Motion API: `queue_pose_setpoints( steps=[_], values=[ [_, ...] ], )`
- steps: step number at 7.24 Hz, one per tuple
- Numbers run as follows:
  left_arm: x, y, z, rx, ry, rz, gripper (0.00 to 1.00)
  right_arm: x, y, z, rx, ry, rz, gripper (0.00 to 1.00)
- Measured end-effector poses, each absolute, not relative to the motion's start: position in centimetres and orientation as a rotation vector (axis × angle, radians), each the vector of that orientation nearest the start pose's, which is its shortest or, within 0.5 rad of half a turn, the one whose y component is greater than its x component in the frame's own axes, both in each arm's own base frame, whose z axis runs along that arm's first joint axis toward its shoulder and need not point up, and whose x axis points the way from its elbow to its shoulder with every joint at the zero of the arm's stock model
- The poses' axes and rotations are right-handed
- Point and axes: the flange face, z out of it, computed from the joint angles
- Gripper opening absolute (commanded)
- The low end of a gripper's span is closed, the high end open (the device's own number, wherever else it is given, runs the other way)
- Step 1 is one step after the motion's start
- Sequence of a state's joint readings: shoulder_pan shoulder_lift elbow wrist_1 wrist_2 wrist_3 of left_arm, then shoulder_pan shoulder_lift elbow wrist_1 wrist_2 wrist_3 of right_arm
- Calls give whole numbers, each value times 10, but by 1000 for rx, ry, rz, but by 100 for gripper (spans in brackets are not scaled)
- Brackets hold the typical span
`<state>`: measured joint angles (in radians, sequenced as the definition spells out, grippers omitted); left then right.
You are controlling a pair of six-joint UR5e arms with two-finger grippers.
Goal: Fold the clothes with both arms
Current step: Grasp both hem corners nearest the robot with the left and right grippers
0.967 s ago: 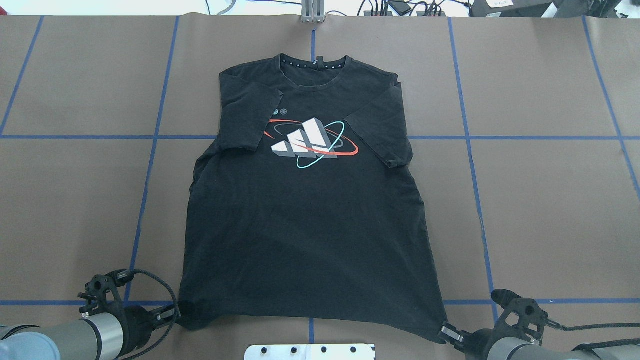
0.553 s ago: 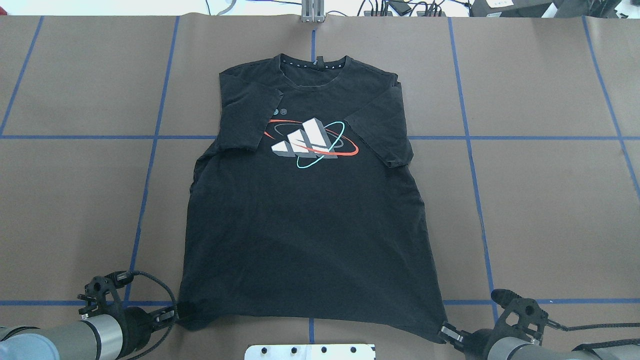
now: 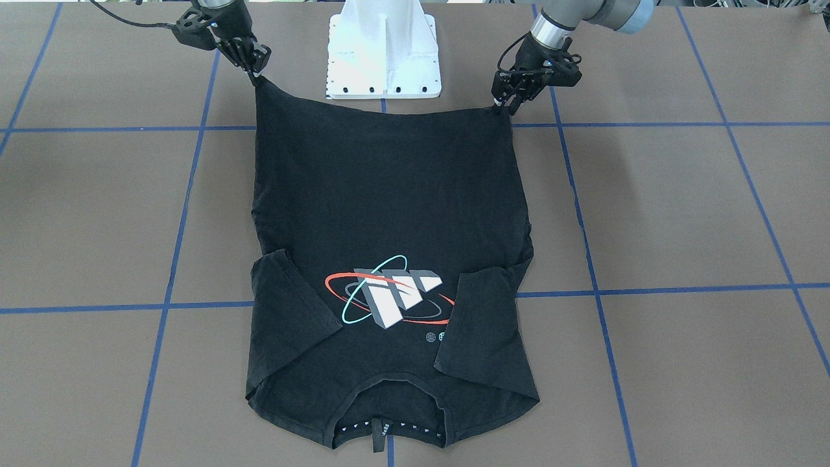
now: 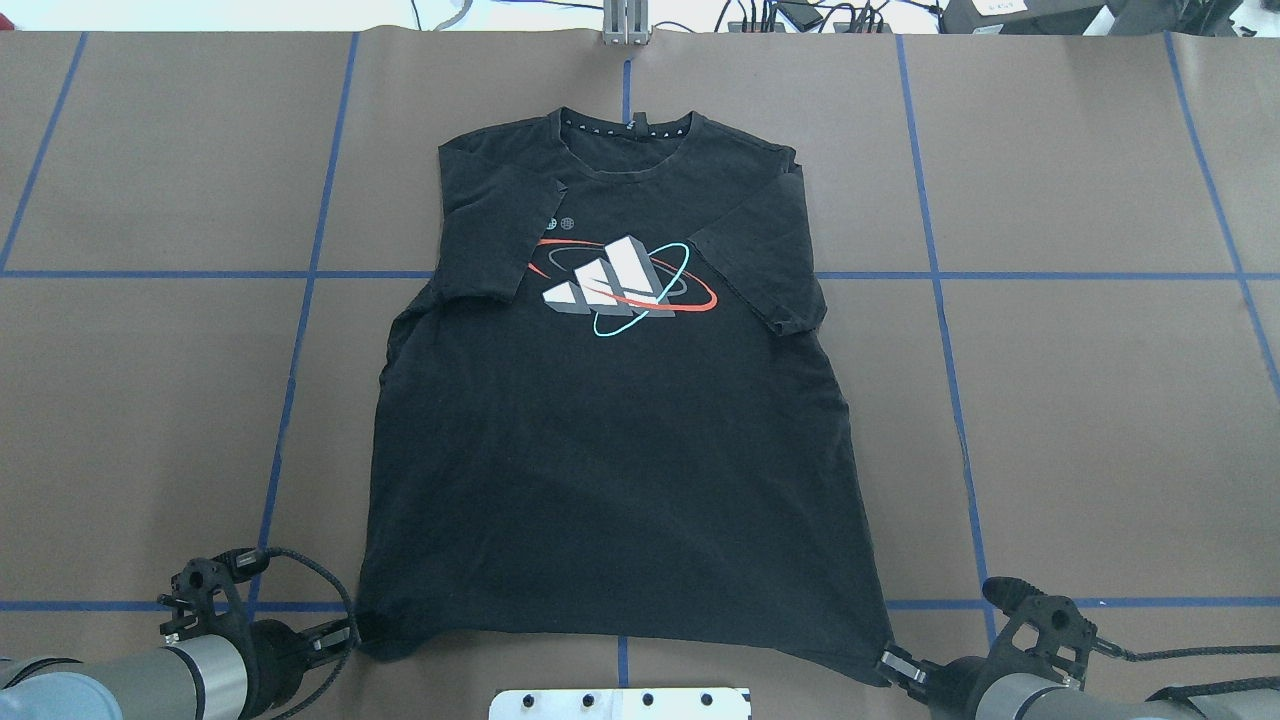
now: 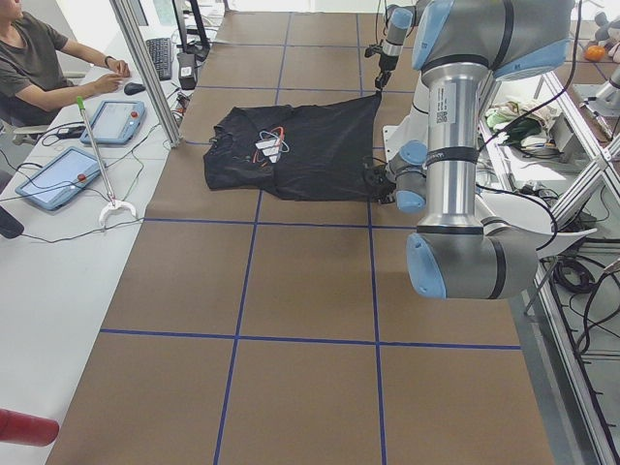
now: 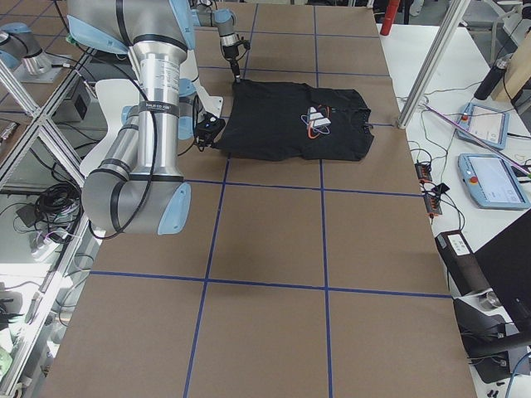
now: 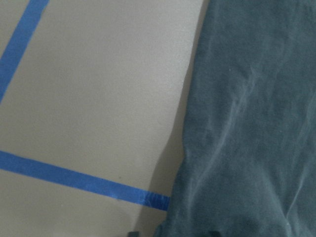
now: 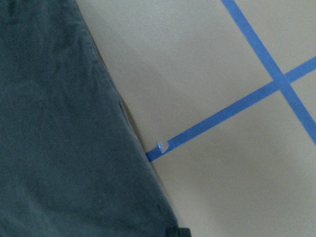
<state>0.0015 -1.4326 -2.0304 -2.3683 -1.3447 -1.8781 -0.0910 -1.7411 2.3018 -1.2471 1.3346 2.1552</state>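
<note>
- Surface: brown paper-covered table [image 4: 1100, 400], divided into large squares by blue tape lines [image 4: 300, 330]; white pedestal base [image 4: 620, 703] centred at the robot's edge.
- Lower left of the overhead view: left arm [image 4: 150, 680] low over the table; left gripper [image 4: 350, 632] half open, closing on the left hem corner of the T-shirt [image 4: 620, 470]; corner drawn outward into a small point, just beside a tape line.
- Centre: T-shirt laid flat, print side up, between the two grippers; hem nearest the robot, near the pedestal base; collar [image 4: 625, 130] at the far end; both short sleeves folded inward over the chest; left sleeve [image 4: 490, 235] overlapping the edge of the print [image 4: 625, 285]; right sleeve [image 4: 760, 265] just beside the print; white-grey blocks ringed by red and teal ellipses; small white logo [image 4: 560, 224] at the left sleeve's edge.
- Lower right: right gripper [image 4: 888, 663] closed, pinching the right hem corner; corner pulled to a point toward the gripper; right arm [image 4: 1020, 695] low over the table.
- Wrist views: dark fabric edge against brown paper and blue tape; fingertips barely visible at the bottom edge.
</note>
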Motion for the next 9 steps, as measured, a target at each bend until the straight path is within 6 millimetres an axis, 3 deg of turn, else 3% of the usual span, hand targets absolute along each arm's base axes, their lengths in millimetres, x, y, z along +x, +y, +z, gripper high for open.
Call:
queue_pose_setpoints(
  steps=[2,3,4,9],
  values=[
    [446,-151,412,19,1139,-395,48,-410,-120,357,-84,-916,563,0],
    [447,-149,412,15,1139,-393,31,-410,-120,357,-84,-916,564,0],
    [447,-148,413,14,1138,-391,2,-410,-120,357,-84,-916,564,0],
    [441,-150,412,6,1137,-439,0,-410,-120,357,-84,-916,564,0]
  ],
)
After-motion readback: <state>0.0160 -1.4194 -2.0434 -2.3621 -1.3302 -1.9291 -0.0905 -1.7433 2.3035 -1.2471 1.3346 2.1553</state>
